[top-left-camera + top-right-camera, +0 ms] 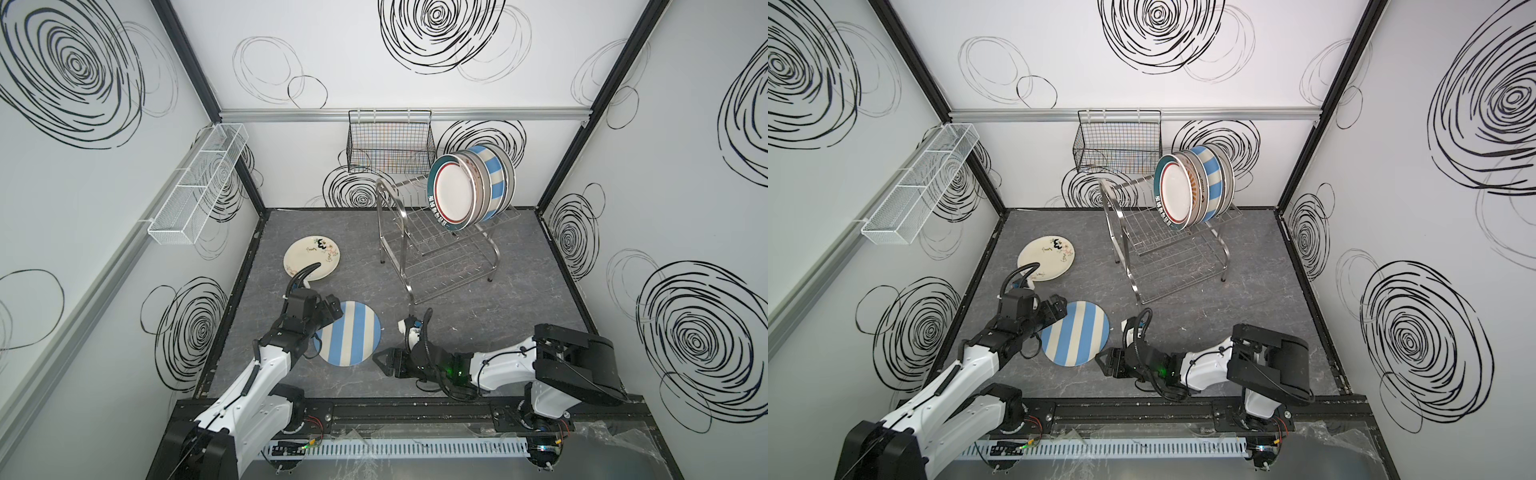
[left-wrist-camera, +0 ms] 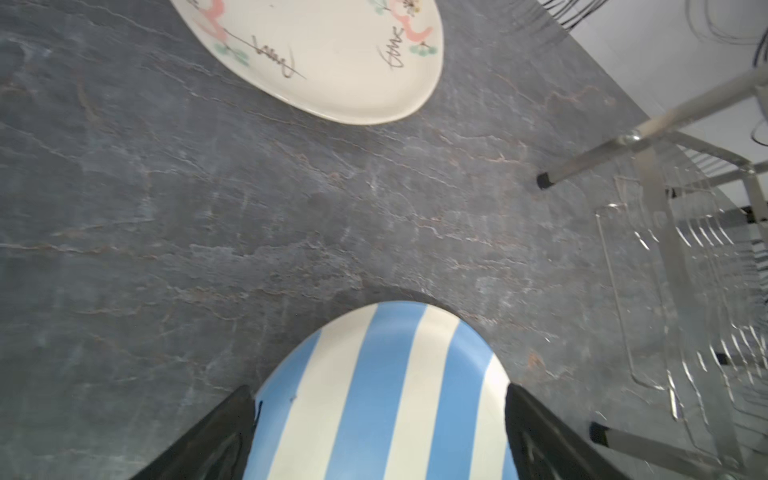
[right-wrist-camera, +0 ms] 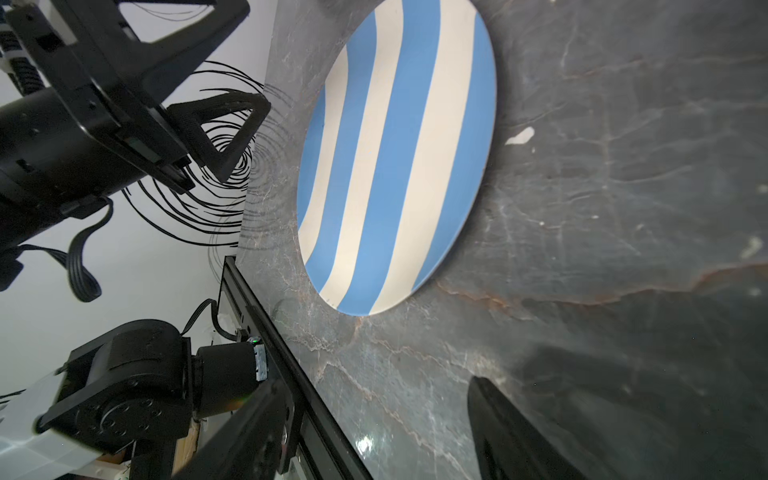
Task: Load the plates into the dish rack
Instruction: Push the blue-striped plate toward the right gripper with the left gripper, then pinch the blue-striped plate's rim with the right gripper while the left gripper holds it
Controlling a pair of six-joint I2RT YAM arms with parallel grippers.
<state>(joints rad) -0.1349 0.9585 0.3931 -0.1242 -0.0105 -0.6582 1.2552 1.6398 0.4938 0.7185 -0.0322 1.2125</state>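
Reading the bench (image 1: 478, 316) as a dial with 12 at the back wall, the dish rack (image 1: 428, 232) stands at about 1 o'clock. A row of plates (image 1: 453, 191) is on edge in its upper tier, packed at the right end, with a teal-rimmed one at the front and a blue-striped one further back.

Two plates lie flat on the bench. The cream plate (image 1: 311, 255), with flowers and script, is at 10 o'clock. The striped plate (image 1: 353, 334), blue and cream, is at about 7 o'clock.

My left hand (image 1: 334, 309) is at the striped plate's 10 o'clock rim. Its fingers (image 2: 216, 436) are spread wide and hover over the rim without gripping it.

My right hand (image 1: 379, 363) is low over the bench at the same plate's 4 o'clock, near the rim but apart from it. Its fingers are apart and it holds nothing.
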